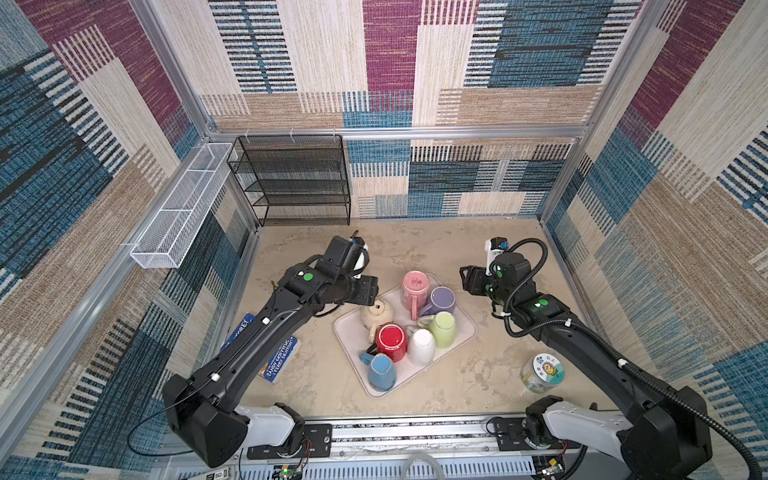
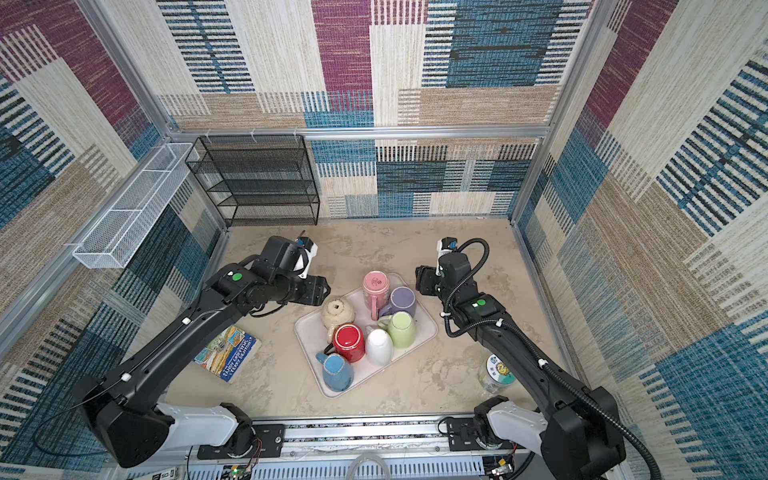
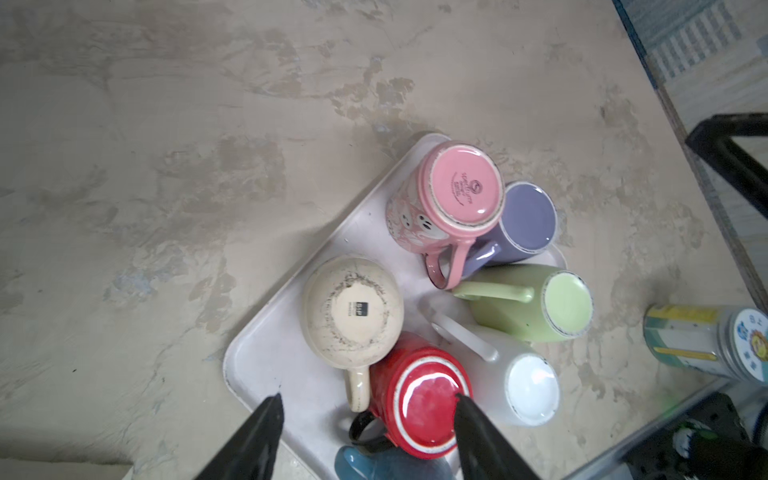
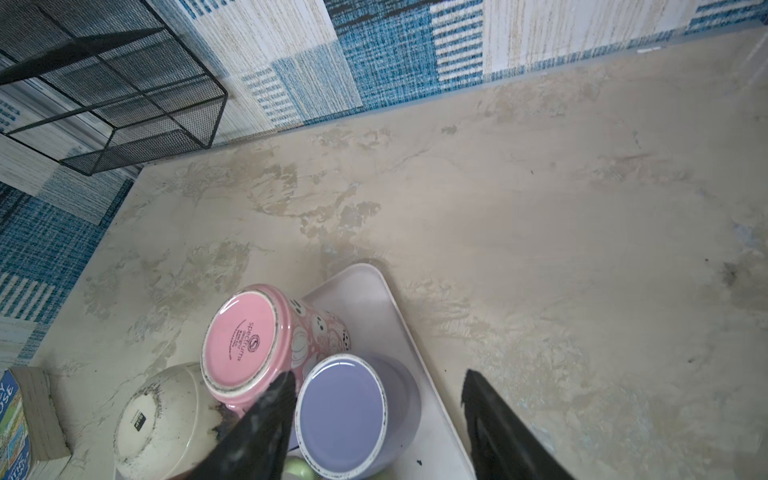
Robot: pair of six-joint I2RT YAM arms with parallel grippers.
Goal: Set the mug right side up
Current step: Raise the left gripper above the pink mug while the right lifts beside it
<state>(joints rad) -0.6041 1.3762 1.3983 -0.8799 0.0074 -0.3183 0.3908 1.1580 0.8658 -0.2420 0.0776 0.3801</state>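
Several mugs stand bottom-up on a white tray [image 1: 348, 332]: pink [image 1: 415, 283], purple [image 1: 443, 300], green [image 1: 444, 329], white [image 1: 422, 345], red [image 1: 392, 340], blue [image 1: 381, 372] and cream [image 1: 376, 314]. My left gripper [image 1: 371, 291] hovers open at the tray's left back corner. In the left wrist view its gripper [image 3: 368, 409] spans the red mug [image 3: 428, 409] and the cream mug's handle [image 3: 358, 388], holding nothing. My right gripper [image 1: 464, 277] is open to the right of the pink mug. In the right wrist view the purple mug [image 4: 340, 415] shows between its fingers.
A book [image 1: 279, 358] lies left of the tray under the left arm. A lidded jar [image 1: 542, 372] stands at the front right. At the back left a black wire rack [image 1: 295, 178] stands against the wall, with a white wire basket [image 1: 183, 208] on the left wall.
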